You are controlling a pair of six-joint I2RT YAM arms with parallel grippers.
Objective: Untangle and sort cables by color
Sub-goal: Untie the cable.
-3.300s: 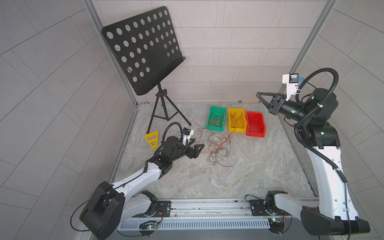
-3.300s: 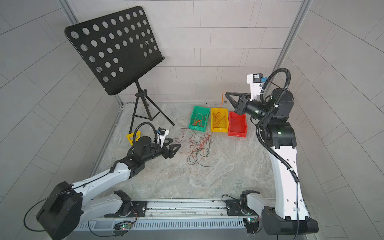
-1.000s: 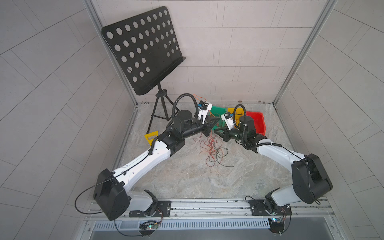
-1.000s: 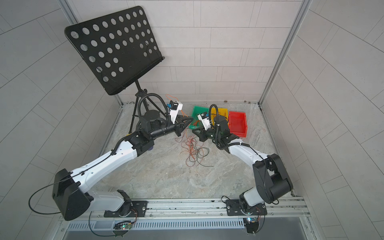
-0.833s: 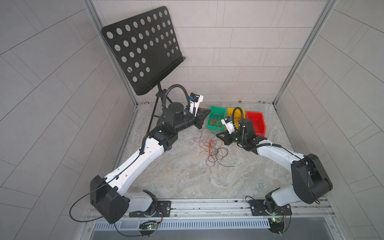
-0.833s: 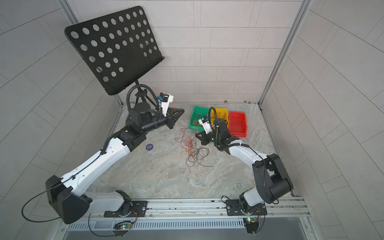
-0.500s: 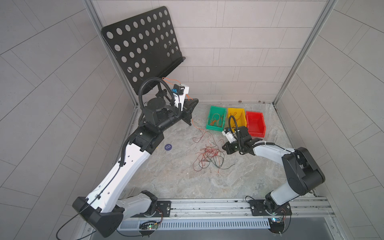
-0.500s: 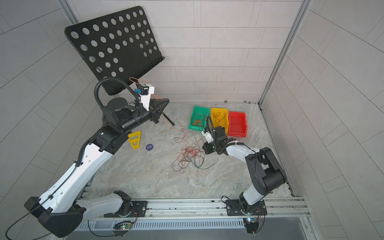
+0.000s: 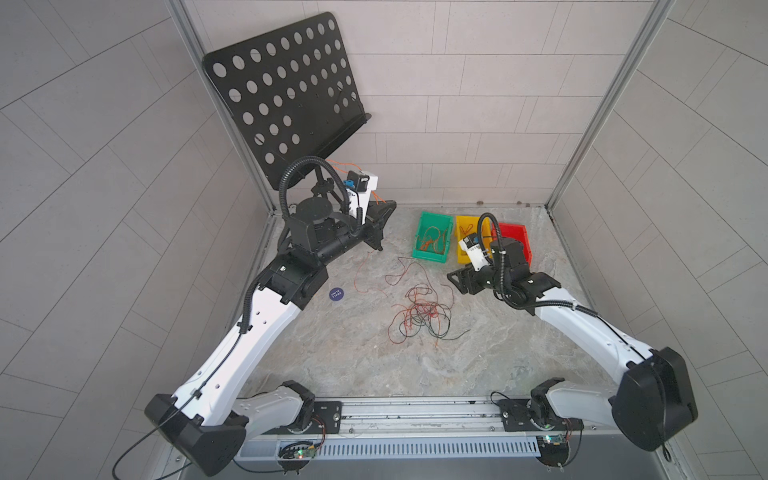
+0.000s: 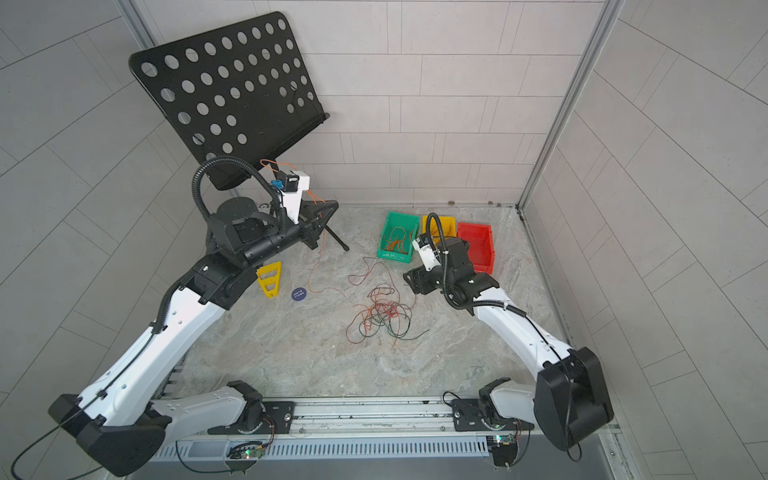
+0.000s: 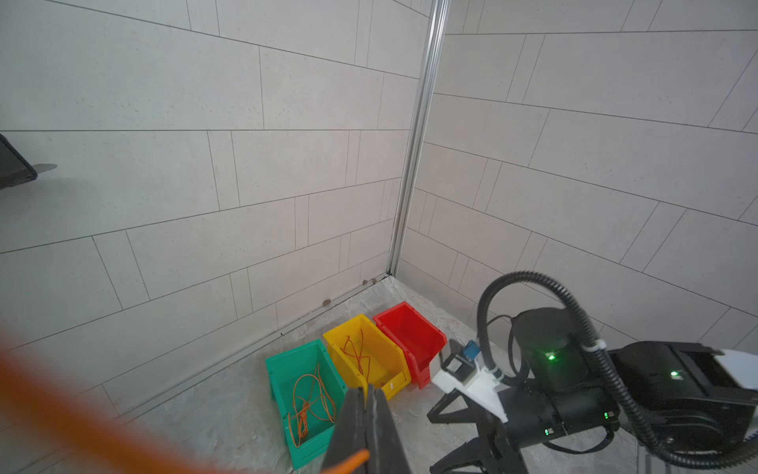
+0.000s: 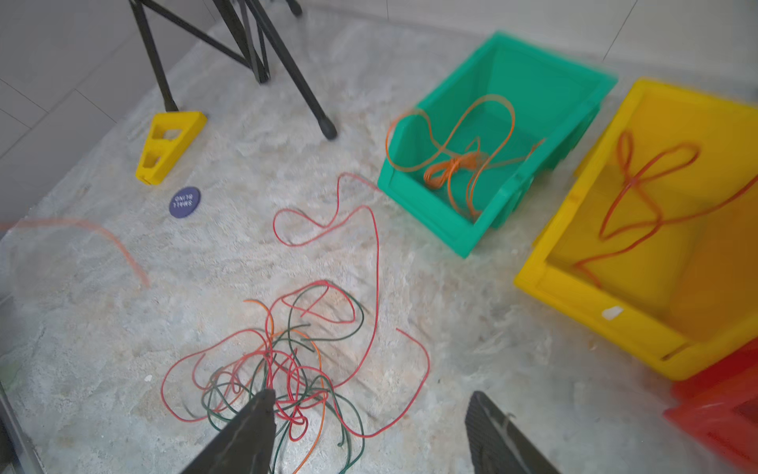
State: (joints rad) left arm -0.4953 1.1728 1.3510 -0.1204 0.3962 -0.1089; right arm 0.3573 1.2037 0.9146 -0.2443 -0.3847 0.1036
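A tangle of red, orange and dark cables (image 9: 419, 311) (image 10: 382, 316) lies mid-floor. My left gripper (image 9: 379, 245) (image 11: 366, 396) is raised at the back left, below the music stand, and is shut on one orange cable (image 11: 348, 459). That cable hangs from the jaws to the floor left of the tangle. My right gripper (image 9: 455, 282) (image 12: 371, 406) is low at the tangle's right edge and stands open. One of its fingertips (image 12: 256, 414) is over the cables, and nothing is between the jaws.
Green (image 9: 430, 257), yellow (image 9: 463, 224) and red (image 9: 521, 226) bins stand in a row at the back. The green one holds orange cables, the yellow one a red one. A music stand (image 9: 286, 104), a yellow wedge (image 10: 270, 278) and a blue disc (image 9: 336, 294) are at the back left.
My left arm swung up and to the back left, away from the bins, drawing the orange cable out of the tangle. My right gripper opened at the tangle's edge.
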